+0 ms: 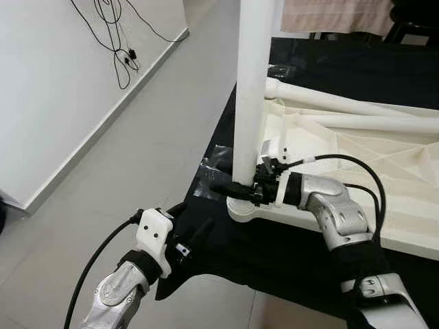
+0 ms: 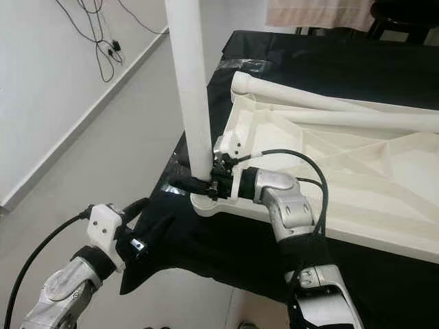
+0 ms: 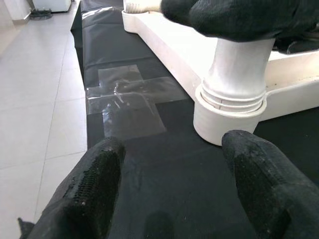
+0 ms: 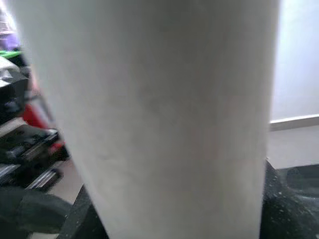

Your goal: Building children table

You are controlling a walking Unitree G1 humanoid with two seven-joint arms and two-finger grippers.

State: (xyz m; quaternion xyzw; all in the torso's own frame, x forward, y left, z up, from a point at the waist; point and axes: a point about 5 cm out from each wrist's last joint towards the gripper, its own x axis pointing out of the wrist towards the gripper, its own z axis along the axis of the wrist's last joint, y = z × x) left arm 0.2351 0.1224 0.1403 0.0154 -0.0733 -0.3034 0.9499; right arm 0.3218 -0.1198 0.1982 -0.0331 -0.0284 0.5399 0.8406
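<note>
An upturned white table top [image 1: 391,185] lies on a black-covered surface [image 1: 274,250]. A white table leg [image 1: 252,82] stands upright in the corner socket [image 3: 227,117] at the near left corner. My right gripper [image 1: 234,186] is shut on this leg just above the socket, and the leg [image 4: 159,119] fills the space between its fingers. My left gripper [image 1: 192,223] is open, low at the cover's near left edge. It points at the socket from a short way off, touching nothing. Two more white legs [image 1: 343,103] lie across the table top.
The black cover ends at a drop to grey tiled floor [image 1: 137,144] on the left. A patch of clear tape [image 3: 129,99] is stuck on the cover near the socket. Black cables [image 1: 113,41] hang on the white wall at the far left.
</note>
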